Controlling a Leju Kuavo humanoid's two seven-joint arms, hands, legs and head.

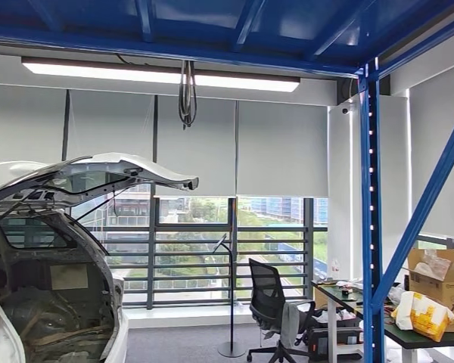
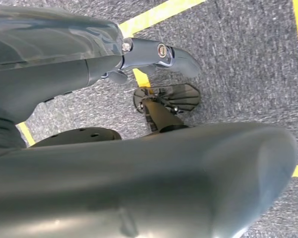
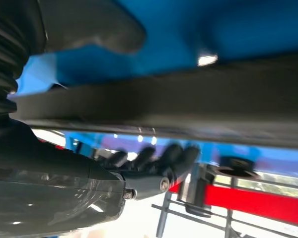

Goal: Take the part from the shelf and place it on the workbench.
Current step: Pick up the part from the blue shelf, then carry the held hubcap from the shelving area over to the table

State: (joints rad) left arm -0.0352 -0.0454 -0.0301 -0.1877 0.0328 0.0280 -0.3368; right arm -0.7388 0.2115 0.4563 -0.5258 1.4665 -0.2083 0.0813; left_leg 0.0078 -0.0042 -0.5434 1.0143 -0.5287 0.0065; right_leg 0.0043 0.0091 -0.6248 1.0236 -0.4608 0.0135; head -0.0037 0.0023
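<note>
Above the right robot hand (image 3: 155, 166) I see a long dark part (image 3: 185, 106), blurred, against blue shelf (image 3: 222, 34) metal; fingers curl beneath it (gripping, as far as I can tell). The left robot hand (image 2: 155, 54) hangs over grey carpet (image 2: 245, 59), holding nothing, fingers apart. Ahead: an open white car hatch (image 1: 93, 178).

I see my right hand (image 3: 155, 166) w/ dark fingers (image 3: 170, 154) stretched out, blurred, under a long dark grey flat part (image 3: 185, 106). Blue metal surface (image 3: 215, 29) beyond; red horizontal bar (image 3: 260, 203) at approx 4 o'clock.
</note>
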